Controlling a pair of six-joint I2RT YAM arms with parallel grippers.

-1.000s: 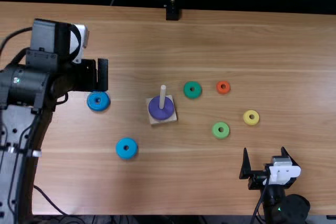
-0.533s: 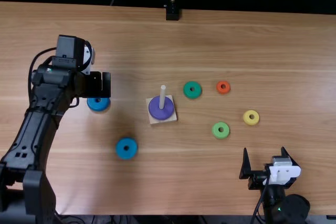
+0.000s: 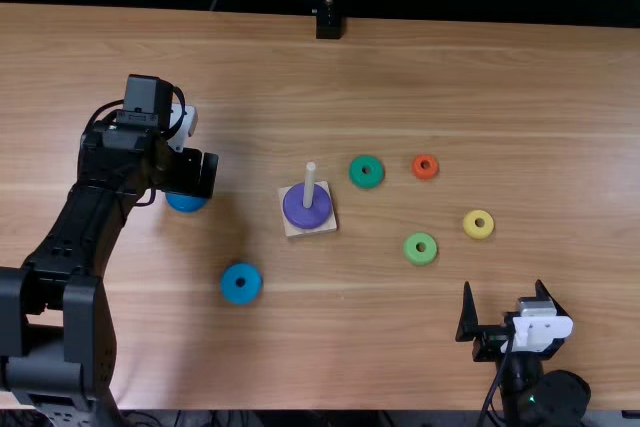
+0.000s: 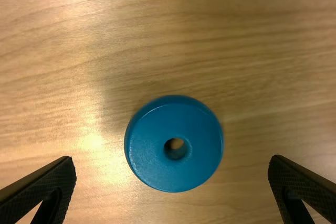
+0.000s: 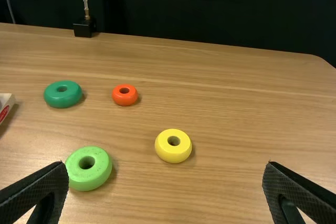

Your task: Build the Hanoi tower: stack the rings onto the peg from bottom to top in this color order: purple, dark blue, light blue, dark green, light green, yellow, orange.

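Far left of the peg [image 3: 309, 187], the left end effector [image 3: 200, 175] stands wide and empty over the dark blue ring [image 4: 144, 145], presumably to straddle it for grasping as the next layer. Nearer left lies the light blue ring [image 3: 241, 298]. The purple ring [image 3: 296, 209] encircles the peg, serving as the bottom layer. Right of the peg, the dark green ring [image 3: 366, 159], light green ring [image 3: 421, 259], orange ring [image 3: 425, 158] and yellow ring [image 3: 478, 235] lie apart on the desk [image 3: 350, 347], each accessible for its turn. Farthest right, the right end effector [image 3: 503, 287] is wide and empty, likely parked to leave the peg accessible.
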